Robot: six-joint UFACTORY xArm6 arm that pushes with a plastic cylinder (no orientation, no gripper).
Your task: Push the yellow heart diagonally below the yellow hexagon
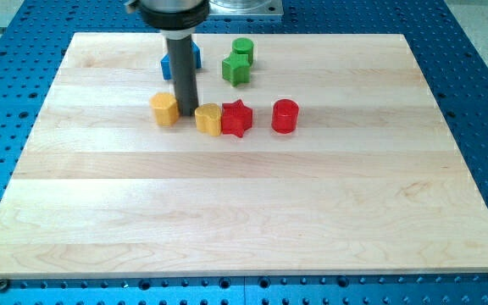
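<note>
The yellow heart (208, 119) lies on the wooden board (244, 203) near the view's top, touching the red star (236, 118) on its right. The yellow hexagon (165, 109) lies just to the heart's left. My tip (185, 113) stands between the two yellow blocks, close to both. The rod rises to the view's top and hides part of a blue block (191, 59).
A red cylinder (285, 116) stands right of the red star. A green star (235, 69) and a green cylinder (243, 49) sit near the board's top edge. A blue perforated table (481, 85) surrounds the board.
</note>
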